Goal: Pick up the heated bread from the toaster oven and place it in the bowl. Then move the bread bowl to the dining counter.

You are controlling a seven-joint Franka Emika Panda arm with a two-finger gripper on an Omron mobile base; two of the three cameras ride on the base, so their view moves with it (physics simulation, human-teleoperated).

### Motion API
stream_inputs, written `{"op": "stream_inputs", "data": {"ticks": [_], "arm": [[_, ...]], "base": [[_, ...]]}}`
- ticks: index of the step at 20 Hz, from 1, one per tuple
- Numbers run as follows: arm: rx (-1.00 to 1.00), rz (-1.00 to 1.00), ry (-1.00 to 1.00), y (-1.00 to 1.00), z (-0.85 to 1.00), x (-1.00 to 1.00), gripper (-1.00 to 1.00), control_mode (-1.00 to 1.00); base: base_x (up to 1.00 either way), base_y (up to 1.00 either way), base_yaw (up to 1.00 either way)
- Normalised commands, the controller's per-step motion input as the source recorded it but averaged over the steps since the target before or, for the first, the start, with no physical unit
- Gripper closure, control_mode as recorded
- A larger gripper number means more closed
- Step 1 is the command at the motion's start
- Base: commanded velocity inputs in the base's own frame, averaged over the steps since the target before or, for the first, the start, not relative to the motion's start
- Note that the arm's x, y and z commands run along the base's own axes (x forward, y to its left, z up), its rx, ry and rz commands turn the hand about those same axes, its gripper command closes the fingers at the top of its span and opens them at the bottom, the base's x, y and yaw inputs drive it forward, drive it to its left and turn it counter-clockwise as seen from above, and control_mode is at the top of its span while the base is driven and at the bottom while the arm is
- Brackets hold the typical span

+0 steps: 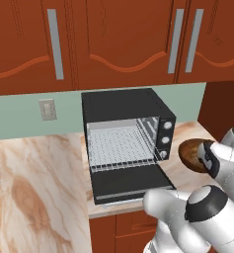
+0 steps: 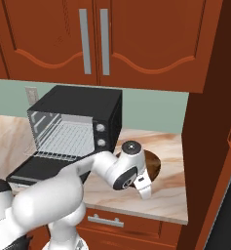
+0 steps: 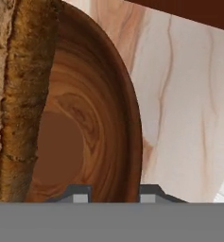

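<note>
A: The black boxy toaster oven is seen on the veined marble counter, its drop-down door lowered and its wire rack bare.

B: Just right of it, the wide dark-brown wooden bowl is partly hidden by the white arm's wrist.

A: In the hand view, the end effector is held right over the bowl's rim; whether anything is gripped cannot be told.

B: A rough golden-brown crust, apparently the bread, is seen at the bowl. Red-brown wall cabinets hang overhead.
</note>
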Motion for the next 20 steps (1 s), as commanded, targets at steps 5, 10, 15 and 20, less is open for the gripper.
{"op": "stream_inputs", "data": {"ticks": [5,10,15,20], "arm": [[0.03,-0.01,-0.29,0.00,0.66,-0.55,1.00,-1.00],[0.02,-0.08,-0.21,0.02,0.92,-0.97,1.00,-1.00],[0.00,0.02,-0.02,0.74,1.00,-0.69,1.00,-1.00],[0.00,0.20,0.00,1.00,1.00,-0.31,1.00,-1.00]], "base": [[0.00,0.00,0.00],[0.00,0.00,0.00],[0.00,0.00,0.00],[0.00,0.00,0.00]]}}
